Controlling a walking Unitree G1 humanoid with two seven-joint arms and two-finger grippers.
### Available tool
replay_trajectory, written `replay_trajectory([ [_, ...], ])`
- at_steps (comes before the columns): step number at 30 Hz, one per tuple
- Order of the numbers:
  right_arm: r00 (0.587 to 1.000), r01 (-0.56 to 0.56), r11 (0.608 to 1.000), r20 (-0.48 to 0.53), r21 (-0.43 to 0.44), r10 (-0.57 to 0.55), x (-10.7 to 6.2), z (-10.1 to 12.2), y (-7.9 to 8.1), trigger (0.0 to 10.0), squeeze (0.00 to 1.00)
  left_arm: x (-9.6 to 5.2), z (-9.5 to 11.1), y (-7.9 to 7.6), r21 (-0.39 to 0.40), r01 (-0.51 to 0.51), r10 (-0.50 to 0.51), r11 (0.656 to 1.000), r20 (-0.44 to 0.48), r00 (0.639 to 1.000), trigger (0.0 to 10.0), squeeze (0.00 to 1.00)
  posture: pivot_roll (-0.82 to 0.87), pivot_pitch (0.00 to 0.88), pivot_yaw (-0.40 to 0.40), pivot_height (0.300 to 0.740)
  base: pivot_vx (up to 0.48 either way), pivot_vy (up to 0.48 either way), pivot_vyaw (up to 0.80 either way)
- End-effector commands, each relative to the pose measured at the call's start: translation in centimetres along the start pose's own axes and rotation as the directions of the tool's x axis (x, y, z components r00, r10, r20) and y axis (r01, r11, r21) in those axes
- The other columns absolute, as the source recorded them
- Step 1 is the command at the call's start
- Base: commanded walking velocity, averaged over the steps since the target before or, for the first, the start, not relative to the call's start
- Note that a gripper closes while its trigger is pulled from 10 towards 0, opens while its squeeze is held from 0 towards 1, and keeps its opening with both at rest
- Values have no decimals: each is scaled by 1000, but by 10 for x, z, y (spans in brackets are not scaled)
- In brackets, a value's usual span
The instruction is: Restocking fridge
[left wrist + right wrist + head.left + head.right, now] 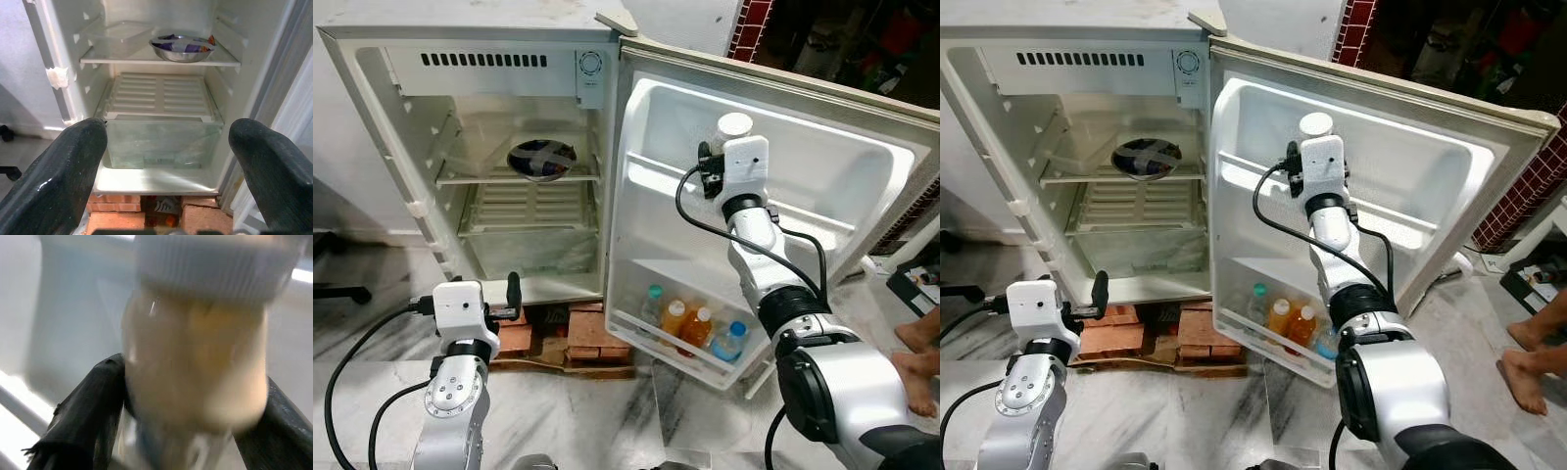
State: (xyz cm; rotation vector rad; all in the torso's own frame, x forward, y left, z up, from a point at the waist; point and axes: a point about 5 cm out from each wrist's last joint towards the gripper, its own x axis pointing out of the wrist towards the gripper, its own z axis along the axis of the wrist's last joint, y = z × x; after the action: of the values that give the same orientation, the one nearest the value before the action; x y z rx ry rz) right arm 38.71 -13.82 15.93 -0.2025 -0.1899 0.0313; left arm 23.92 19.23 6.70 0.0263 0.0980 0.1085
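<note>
The small white fridge stands open, its door swung to the right. My right gripper is shut on a bottle with pale cream contents and a white ribbed cap. It holds the bottle upright at the height of the upper door shelf. Several drink bottles stand in the lower door shelf. A steel bowl with dark packets sits on the upper fridge shelf. My left gripper is open and empty, low in front of the fridge and facing the clear crisper drawer.
The fridge rests on red bricks over a marble floor. A person's bare feet are at the right edge. A black chair base lies at the far left. The wire rack above the crisper is bare.
</note>
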Motion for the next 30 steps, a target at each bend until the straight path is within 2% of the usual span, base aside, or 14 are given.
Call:
replay_trajectory([
  [1,999,30,1000,-24,7,-30,-1,-4,-6,10000,1000,0,2,-1,7,3,-3,1000,2,1000,10000,0,145,18,-89,740,0,0,0],
  [14,992,83,996,97,32,-86,7,20,-18,10000,1000,5,2,-2,8,2,-2,1000,-9,1000,10000,0,136,11,-82,740,0,0,0],
  [21,989,71,995,127,76,-80,-1,18,-21,10000,1000,6,1,-2,13,-4,4,1000,-8,1000,10000,0,132,0,-87,740,0,0,0],
  [22,990,57,995,127,77,-67,-4,15,-20,10000,949,6,1,-2,17,-3,4,1000,-15,1000,10000,0,130,0,-85,740,0,0,0],
  [23,990,47,996,128,78,-57,-7,13,-19,10000,949,5,0,-2,20,-3,3,1000,-21,1000,10000,0,128,0,-83,740,0,0,0],
  [24,991,37,996,127,78,-47,-11,11,-18,10000,306,5,-1,-3,20,-4,5,1000,-26,1000,10000,0,124,0,-82,740,0,0,0],
  [25,992,24,996,121,81,-33,-18,5,-18,10000,0,6,-2,-3,18,-6,6,1000,-31,999,10000,0,117,0,-79,740,0,0,0],
  [26,993,18,996,111,87,-28,-24,1,-19,10000,0,6,-3,-4,16,-5,6,1000,-34,999,10000,0,113,0,-77,740,0,0,0],
  [30,995,19,993,99,114,-30,-28,-1,-23,10000,0,7,-3,-5,22,0,1,1000,-37,999,10000,0,106,0,-73,740,0,0,0],
])
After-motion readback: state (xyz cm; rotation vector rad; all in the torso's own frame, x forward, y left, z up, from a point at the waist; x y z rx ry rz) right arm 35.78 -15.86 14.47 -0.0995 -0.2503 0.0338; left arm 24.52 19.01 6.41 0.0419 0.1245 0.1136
